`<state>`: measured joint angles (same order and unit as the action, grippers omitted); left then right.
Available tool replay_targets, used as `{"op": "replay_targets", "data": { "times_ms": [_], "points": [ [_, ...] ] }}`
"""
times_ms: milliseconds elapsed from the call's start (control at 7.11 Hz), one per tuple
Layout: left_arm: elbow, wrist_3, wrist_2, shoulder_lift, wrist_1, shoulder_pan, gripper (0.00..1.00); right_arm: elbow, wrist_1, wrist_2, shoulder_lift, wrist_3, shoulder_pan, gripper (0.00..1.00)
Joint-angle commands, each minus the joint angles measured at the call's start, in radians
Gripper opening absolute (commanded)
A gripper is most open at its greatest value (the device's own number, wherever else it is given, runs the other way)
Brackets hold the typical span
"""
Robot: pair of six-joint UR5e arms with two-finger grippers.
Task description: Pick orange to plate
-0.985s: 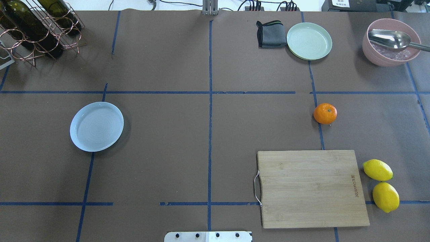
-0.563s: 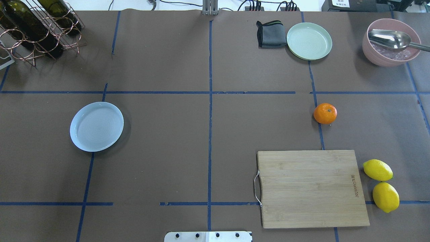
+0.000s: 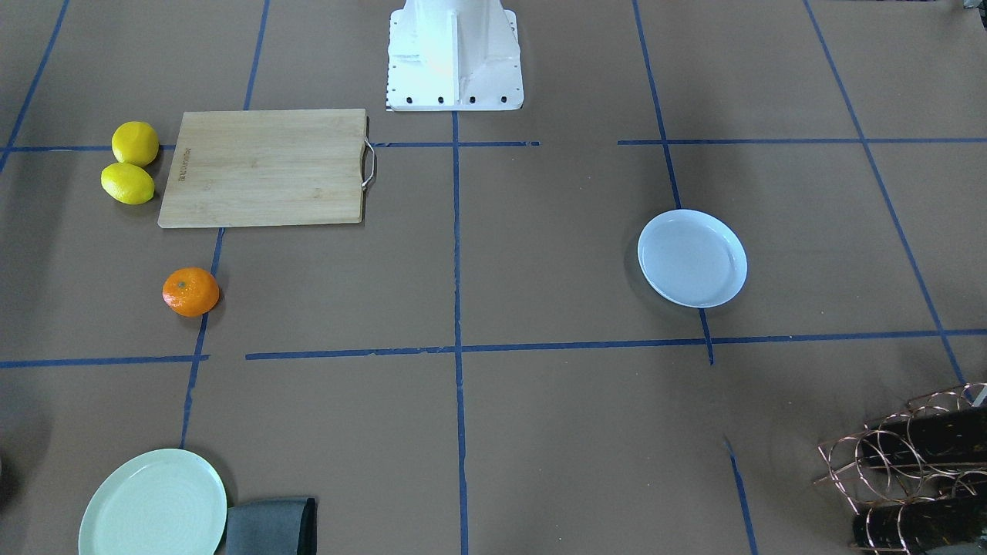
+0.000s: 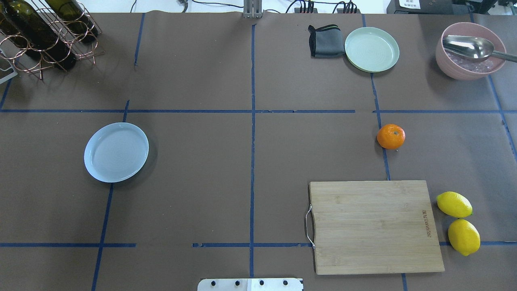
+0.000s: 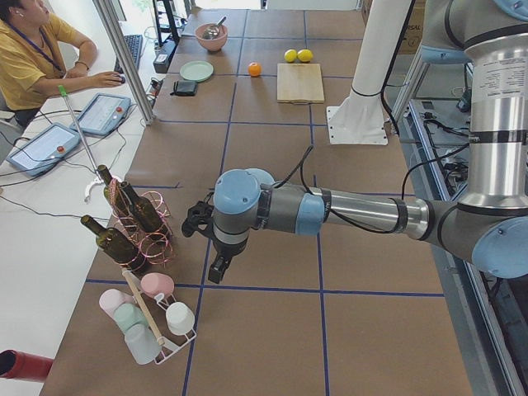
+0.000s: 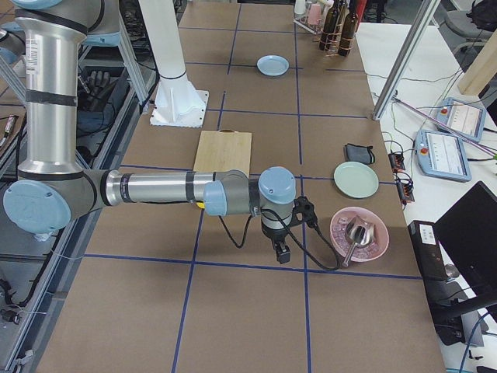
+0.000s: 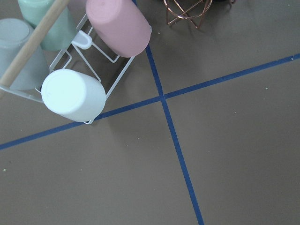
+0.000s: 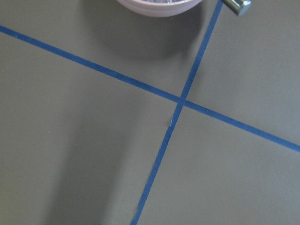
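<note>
The orange (image 4: 391,136) sits on the brown paper just past the bamboo cutting board (image 4: 375,226), well apart from the bluish-white plate (image 4: 116,152). My right gripper (image 6: 282,251) is the nearer one, but I cannot tell whether it or my left gripper (image 5: 217,270) is parted or closed. I'd descend straight over the fruit's widest part, spread wide, and close gently so it doesn't roll.

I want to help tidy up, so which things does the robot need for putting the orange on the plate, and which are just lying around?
Needed: orange, white plate.
Just lying about: lemons, cutting board, green plate, grey cloth, pink bowl, spoon, wine bottles.
</note>
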<state>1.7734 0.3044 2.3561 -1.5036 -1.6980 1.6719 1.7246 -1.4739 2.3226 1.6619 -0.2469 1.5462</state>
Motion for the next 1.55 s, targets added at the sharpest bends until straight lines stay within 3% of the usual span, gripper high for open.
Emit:
{"op": "replay_targets", "data": {
  "times_ms": [0, 141, 281, 563, 704, 985, 1267, 1407],
  "points": [
    [-0.029, -0.008, 0.005, -0.007, -0.398, 0.000, 1.00, 0.000, 0.130, 0.064, -0.004, 0.037, -0.003, 1.00],
    [-0.072, -0.058, 0.037, -0.013, -0.510, -0.007, 1.00, -0.002, 0.151, 0.069, -0.013, 0.053, -0.061, 1.00],
    [-0.069, -0.269, 0.108, -0.012, -0.556, -0.023, 1.00, 0.004, 0.153, 0.070, -0.033, 0.155, -0.080, 1.00],
    [-0.078, -0.465, 0.065, 0.028, -0.822, -0.226, 1.00, 0.020, 0.155, 0.070, -0.034, 0.210, -0.090, 1.00],
    [-0.077, -0.710, 0.061, 0.032, -0.895, -0.342, 1.00, 0.020, 0.155, 0.070, -0.033, 0.209, -0.092, 1.00],
    [-0.078, -1.018, -0.199, 0.080, -1.047, -0.577, 1.00, 0.021, 0.155, 0.070, -0.027, 0.204, -0.092, 1.00],
    [-0.081, -1.267, -0.518, 0.079, -1.049, -0.829, 1.00, 0.021, 0.155, 0.070, -0.024, 0.204, -0.092, 1.00],
    [-0.101, -1.345, -0.629, 0.079, -1.049, -0.915, 1.00, 0.021, 0.155, 0.069, -0.022, 0.204, -0.092, 1.00]
  ]
}}
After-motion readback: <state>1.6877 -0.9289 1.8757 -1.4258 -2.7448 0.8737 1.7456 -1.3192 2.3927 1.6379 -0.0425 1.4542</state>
